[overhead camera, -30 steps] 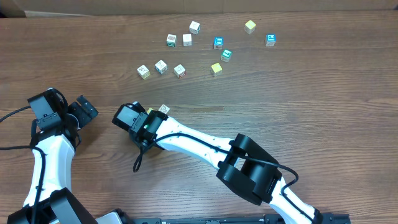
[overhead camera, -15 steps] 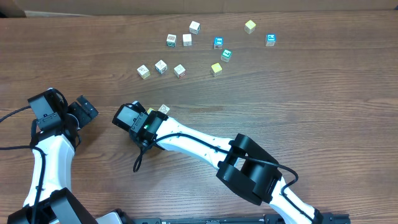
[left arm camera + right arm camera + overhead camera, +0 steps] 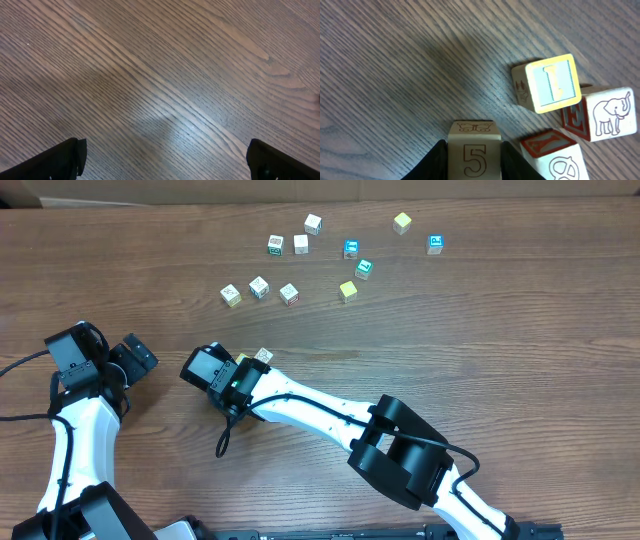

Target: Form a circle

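Note:
My right gripper [image 3: 472, 152] is shut on a pale wooden cube [image 3: 473, 150] printed with a 5 and a butterfly. The cube is low over the table. Just to its right lie three cubes of the circle. One has a yellow-framed face [image 3: 553, 82], one shows an elephant [image 3: 610, 112] and one has a red letter [image 3: 547, 143]. The red-letter cube lies close beside the held cube. From overhead, the right gripper [image 3: 240, 370] hides most of this group, and only one pale cube [image 3: 264, 355] and part of a yellow one show. My left gripper [image 3: 165, 162] is open over bare wood, at the table's left [image 3: 135, 360].
Several loose cubes are scattered across the far middle of the table, from a pale one [image 3: 231, 295] on the left to a blue one [image 3: 435, 244] on the right. The right arm [image 3: 330, 415] stretches diagonally across the table's front.

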Controlling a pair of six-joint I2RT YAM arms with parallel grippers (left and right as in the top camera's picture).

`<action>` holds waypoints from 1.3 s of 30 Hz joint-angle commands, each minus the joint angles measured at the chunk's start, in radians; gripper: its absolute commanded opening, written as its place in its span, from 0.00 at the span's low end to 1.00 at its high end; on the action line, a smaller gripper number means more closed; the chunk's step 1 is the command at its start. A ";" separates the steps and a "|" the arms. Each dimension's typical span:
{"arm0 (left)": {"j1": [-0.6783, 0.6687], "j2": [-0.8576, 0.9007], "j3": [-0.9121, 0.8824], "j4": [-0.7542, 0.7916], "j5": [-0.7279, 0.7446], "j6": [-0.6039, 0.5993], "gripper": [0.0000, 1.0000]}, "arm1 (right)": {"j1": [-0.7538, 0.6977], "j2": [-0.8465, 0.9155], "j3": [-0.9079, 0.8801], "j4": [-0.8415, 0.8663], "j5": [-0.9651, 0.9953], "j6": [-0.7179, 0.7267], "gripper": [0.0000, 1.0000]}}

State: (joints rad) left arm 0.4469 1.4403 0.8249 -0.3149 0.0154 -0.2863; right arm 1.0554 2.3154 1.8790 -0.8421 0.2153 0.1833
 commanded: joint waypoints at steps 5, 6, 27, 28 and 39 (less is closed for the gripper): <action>0.003 -0.015 -0.002 0.001 0.003 -0.009 1.00 | 0.001 0.004 -0.006 0.018 0.020 -0.024 0.31; 0.003 -0.015 -0.002 0.001 0.003 -0.009 1.00 | 0.001 0.004 -0.006 0.020 0.020 -0.029 0.31; 0.003 -0.015 -0.002 0.001 0.003 -0.009 0.99 | 0.001 0.004 -0.006 0.010 0.019 -0.032 0.34; 0.003 -0.015 -0.002 0.001 0.003 -0.009 0.99 | 0.001 0.004 -0.006 0.006 0.019 -0.031 0.33; 0.004 -0.015 -0.002 0.001 0.003 -0.009 1.00 | -0.004 0.004 -0.006 0.004 0.021 -0.032 0.32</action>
State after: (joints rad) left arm 0.4469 1.4403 0.8249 -0.3149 0.0154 -0.2863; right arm 1.0554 2.3154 1.8790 -0.8448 0.2253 0.1528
